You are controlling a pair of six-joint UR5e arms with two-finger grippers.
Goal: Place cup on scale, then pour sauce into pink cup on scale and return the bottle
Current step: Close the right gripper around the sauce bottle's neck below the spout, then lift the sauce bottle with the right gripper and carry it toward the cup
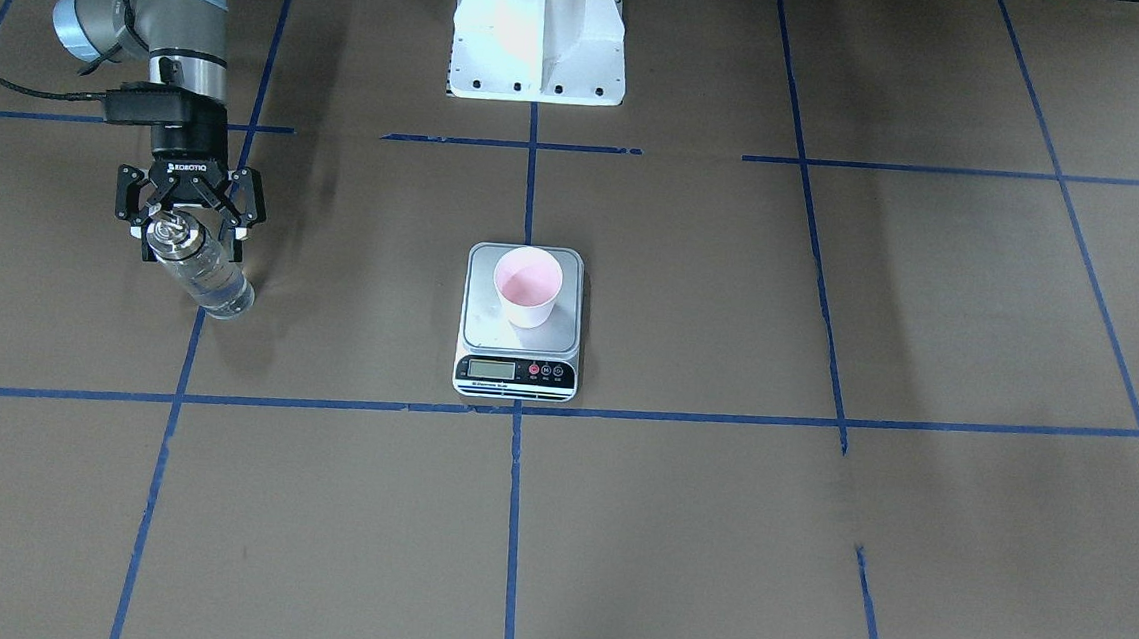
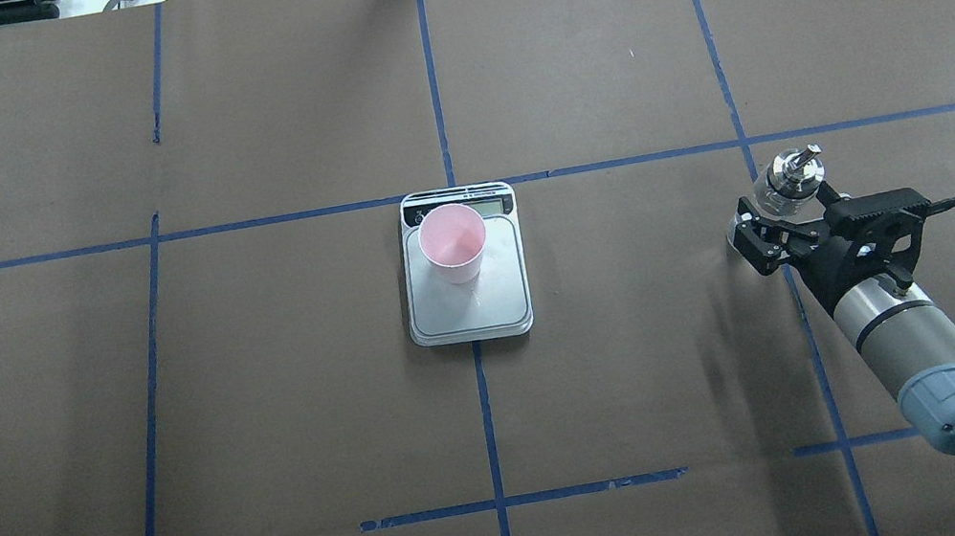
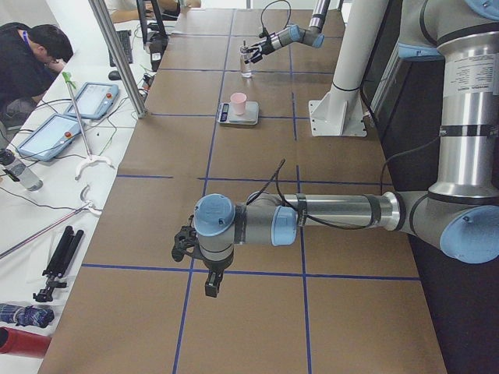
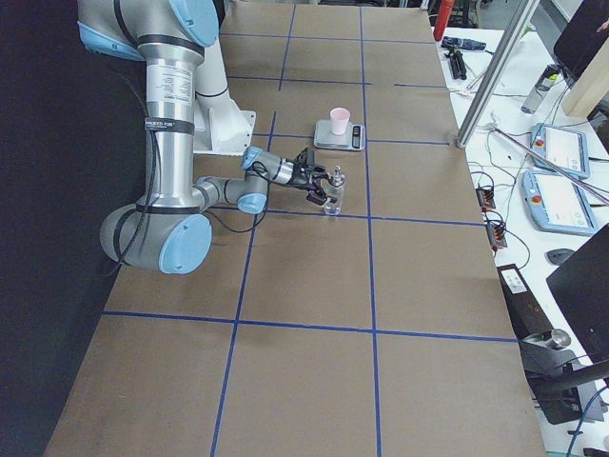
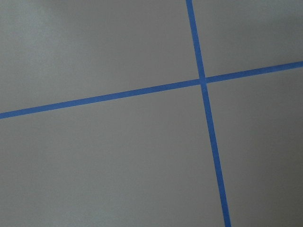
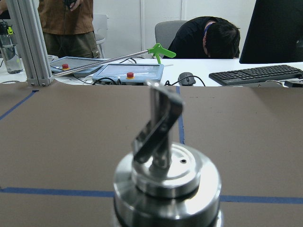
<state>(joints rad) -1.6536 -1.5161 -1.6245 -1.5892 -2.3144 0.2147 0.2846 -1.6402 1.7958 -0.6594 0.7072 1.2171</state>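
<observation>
The pink cup [image 1: 528, 287] [image 2: 454, 243] stands upright on the silver scale [image 1: 489, 326] [image 2: 493, 299] at the table's middle. The clear glass bottle [image 1: 210, 276] [image 2: 796, 168] with its silver pourer cap [image 6: 165, 179] stands upright on the table, far out on the robot's right. My right gripper [image 1: 187, 231] [image 2: 783, 212] is open, with its fingers on either side of the bottle's upper part and a gap showing. My left gripper [image 3: 187, 245] hangs high over bare table at the left end, and I cannot tell its state. I cannot make out sauce in the cup.
The white robot pedestal [image 1: 539, 37] stands behind the scale. Blue tape lines [image 5: 203, 80] grid the brown table. Beyond the table's far edge are a desk with tablets [image 6: 128, 72], a keyboard [image 6: 255, 74] and seated and standing people.
</observation>
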